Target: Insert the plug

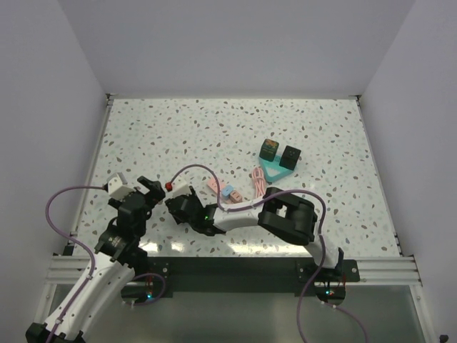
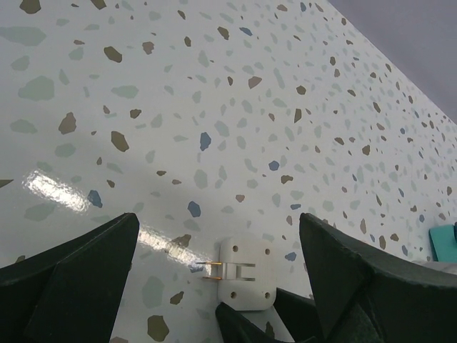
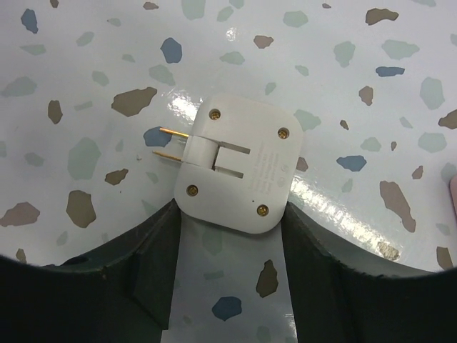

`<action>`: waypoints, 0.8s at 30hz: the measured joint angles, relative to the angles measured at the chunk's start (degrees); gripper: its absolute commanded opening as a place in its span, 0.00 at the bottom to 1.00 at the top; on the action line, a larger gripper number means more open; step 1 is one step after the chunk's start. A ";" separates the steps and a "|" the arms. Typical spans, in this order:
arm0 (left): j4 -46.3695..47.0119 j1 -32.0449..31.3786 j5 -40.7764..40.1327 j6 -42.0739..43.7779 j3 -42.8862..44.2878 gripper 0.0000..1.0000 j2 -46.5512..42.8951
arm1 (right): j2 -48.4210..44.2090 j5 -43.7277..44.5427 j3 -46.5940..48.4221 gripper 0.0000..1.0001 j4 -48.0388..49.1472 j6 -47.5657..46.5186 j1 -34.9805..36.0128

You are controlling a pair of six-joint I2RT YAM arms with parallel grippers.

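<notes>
The off-white square plug [image 3: 239, 164] lies flat on the speckled table, its two brass prongs pointing left. My right gripper [image 3: 230, 214] is open, and its dark fingertips [image 3: 153, 250] sit at the plug's two near corners. In the left wrist view the plug [image 2: 244, 274] lies just beyond my left gripper [image 2: 218, 221], which is wide open and empty, with the right gripper's fingers under the plug. In the top view both grippers meet at the near left: left [image 1: 150, 187], right [image 1: 183, 202]. The pink power strip [image 1: 214, 186] lies just right of them.
A small pink and blue block [image 1: 230, 193] and a coiled pink cable [image 1: 258, 182] lie right of the strip. A teal triangular tray [image 1: 275, 171] holds two dark cubes further right. White walls close in the table on three sides.
</notes>
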 measured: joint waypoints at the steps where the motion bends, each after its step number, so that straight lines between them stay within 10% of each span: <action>1: 0.00 0.00 0.04 0.00 0.00 1.00 -0.15 | 0.15 0.02 0.02 0.46 0.39 -0.13 0.02; 10: 0.24 0.00 3.02 1.11 0.00 1.00 -1.90 | -1.73 0.79 -4.33 0.25 5.09 -3.21 0.04; 24: 13.05 -0.20 22.43 7.45 -2.69 0.99 -2.73 | -28.04 0.79 -25.33 0.38 11.28 -13.25 -0.37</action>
